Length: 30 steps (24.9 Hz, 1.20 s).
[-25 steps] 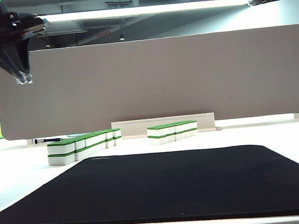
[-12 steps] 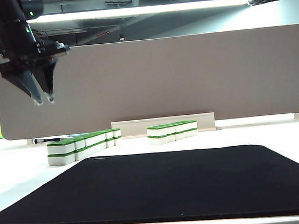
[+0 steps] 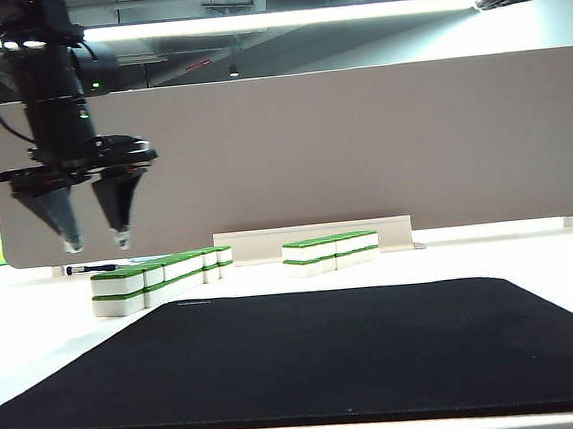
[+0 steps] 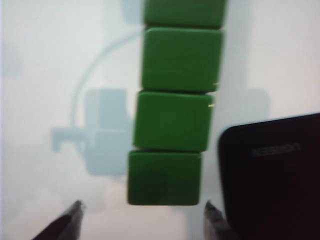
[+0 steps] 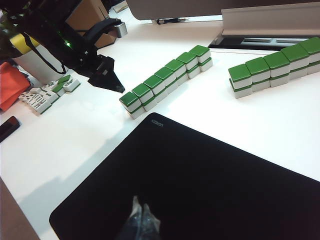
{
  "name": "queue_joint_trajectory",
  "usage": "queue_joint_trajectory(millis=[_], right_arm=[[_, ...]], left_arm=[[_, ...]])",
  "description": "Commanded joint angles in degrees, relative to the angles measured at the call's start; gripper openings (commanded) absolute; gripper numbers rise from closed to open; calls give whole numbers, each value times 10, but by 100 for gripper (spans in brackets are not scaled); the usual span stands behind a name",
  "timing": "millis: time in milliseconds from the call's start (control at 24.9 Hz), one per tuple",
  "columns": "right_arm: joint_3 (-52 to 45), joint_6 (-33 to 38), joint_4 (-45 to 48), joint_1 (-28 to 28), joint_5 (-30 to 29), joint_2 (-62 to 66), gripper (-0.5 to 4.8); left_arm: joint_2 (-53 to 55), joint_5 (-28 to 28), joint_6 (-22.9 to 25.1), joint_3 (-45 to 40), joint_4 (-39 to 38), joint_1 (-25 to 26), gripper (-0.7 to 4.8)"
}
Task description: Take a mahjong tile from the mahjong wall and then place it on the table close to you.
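1. The mahjong wall has white tiles with green tops.
2. The table is glossy white.
3. The mat is black.
4. The divider panel is grey-beige.
5. The left gripper is black.

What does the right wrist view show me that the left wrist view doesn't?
Only the right wrist view shows the whole mahjong wall, the shorter tile row, loose tiles at the table's edge, the shut right gripper over the mat, and the left gripper from outside, near the wall's near end.

Only the left wrist view looks straight down on the wall's near-end tiles, with the open left fingers spread wider than a tile.

Both show the wall, the white table and the black mat corner with its logo.
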Motion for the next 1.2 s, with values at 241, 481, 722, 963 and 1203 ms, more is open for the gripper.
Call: queue_joint_trajectory(millis=[241,481,722,963,1203], right_arm=[[3,1,10,1,-2,-1,-1],[3,1,10,1,-1,-1,-1],[3,1,10,0,1,-1,-1],[3,1,10,0,1,-1,-1],[3,1,8,0,0,-1,-1]], left_arm=[[14,-17,31,2,1,-21,442],[27,-39,24,1,-5,-21,462],[43,-38,24,2,7,-21,462],[67,-38,24,1,22,-21,452],[74,-36,24,1,31,-21,425]])
